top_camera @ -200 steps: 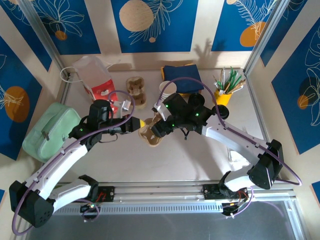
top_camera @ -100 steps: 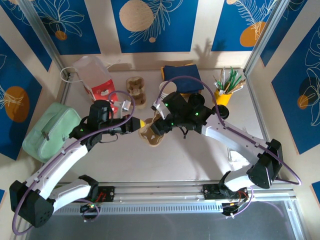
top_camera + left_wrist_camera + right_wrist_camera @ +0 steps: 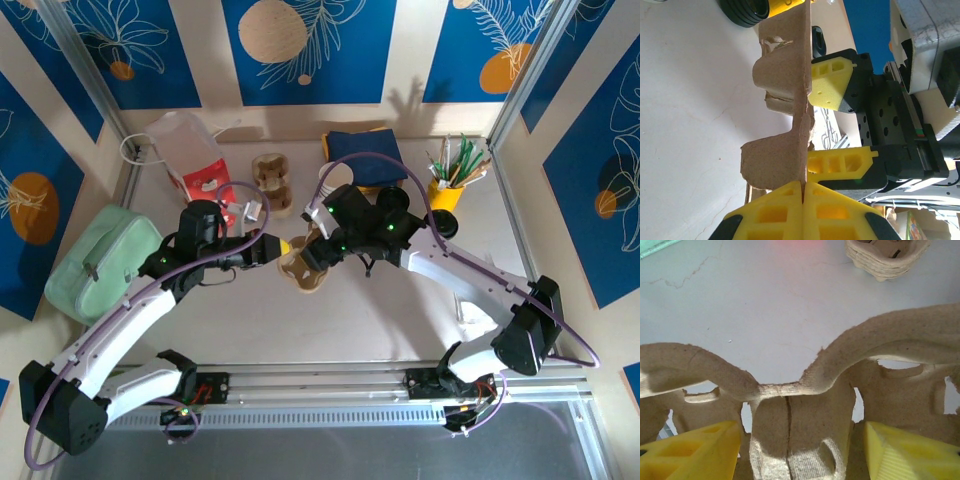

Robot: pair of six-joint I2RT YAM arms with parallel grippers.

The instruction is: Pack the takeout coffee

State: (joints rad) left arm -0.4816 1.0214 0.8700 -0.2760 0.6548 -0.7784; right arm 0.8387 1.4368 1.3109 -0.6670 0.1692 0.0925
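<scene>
Bright, even light; blurred near edges

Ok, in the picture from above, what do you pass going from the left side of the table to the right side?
green pouch → white and red plastic bag → stack of cardboard cup trays → dark blue cloth → yellow pot of sticks

A robot lab cell: aluminium frame posts (image 3: pixel 88 85), printed blue backdrop panels (image 3: pixel 340 60), mounting rail (image 3: pixel 320 380).

Blue leaf-patterned wall panels (image 3: pixel 340 60) behind a pale grey tabletop (image 3: pixel 300 330)
</scene>
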